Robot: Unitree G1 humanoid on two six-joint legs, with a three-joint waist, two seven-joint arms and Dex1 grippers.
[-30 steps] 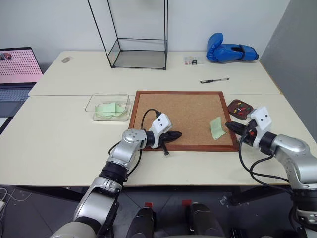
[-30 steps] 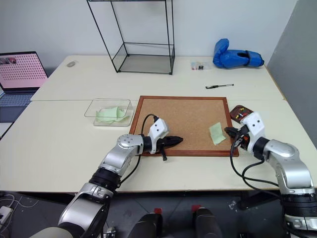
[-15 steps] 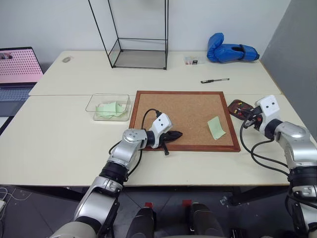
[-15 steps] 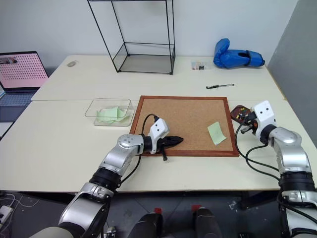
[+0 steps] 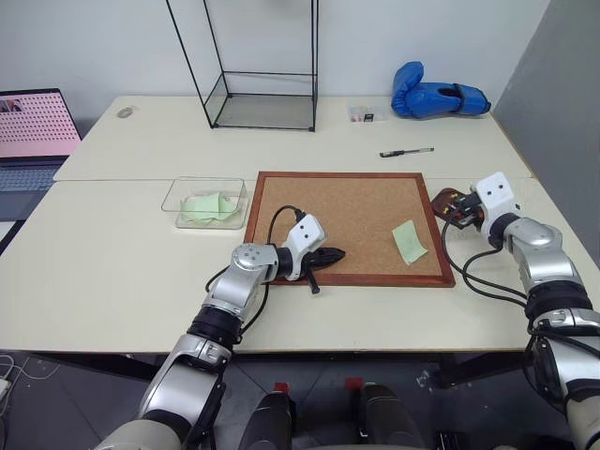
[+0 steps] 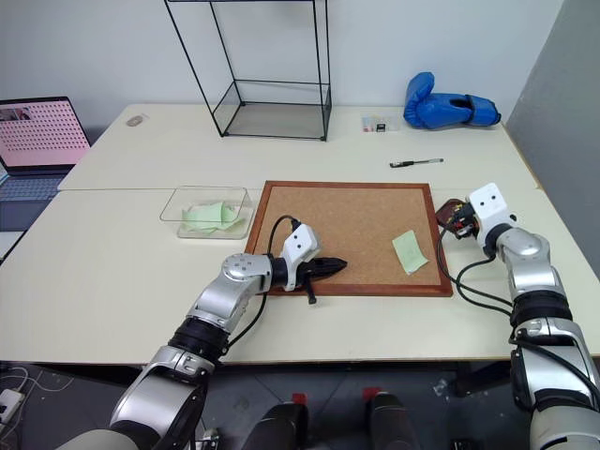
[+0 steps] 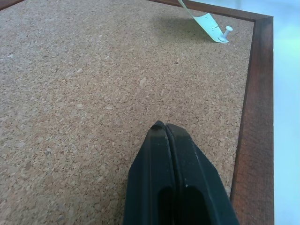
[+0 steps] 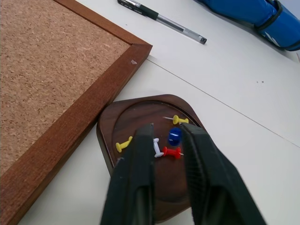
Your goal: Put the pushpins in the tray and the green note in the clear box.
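Right gripper (image 8: 166,140) hangs over the tray (image 8: 115,124), fingers apart, a blue pushpin (image 8: 174,136) between them. Green note (image 5: 410,241) lies at the corkboard's (image 5: 347,220) four o'clock. Left gripper (image 7: 166,129) is pressed together.

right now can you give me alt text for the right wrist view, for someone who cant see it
The right claw, fingers apart, hangs over a dark brown tray holding a blue pushpin, plus red, white and yellow pins. The tray sits beside the corkboard's wooden frame on a pale table, with a pen beyond.
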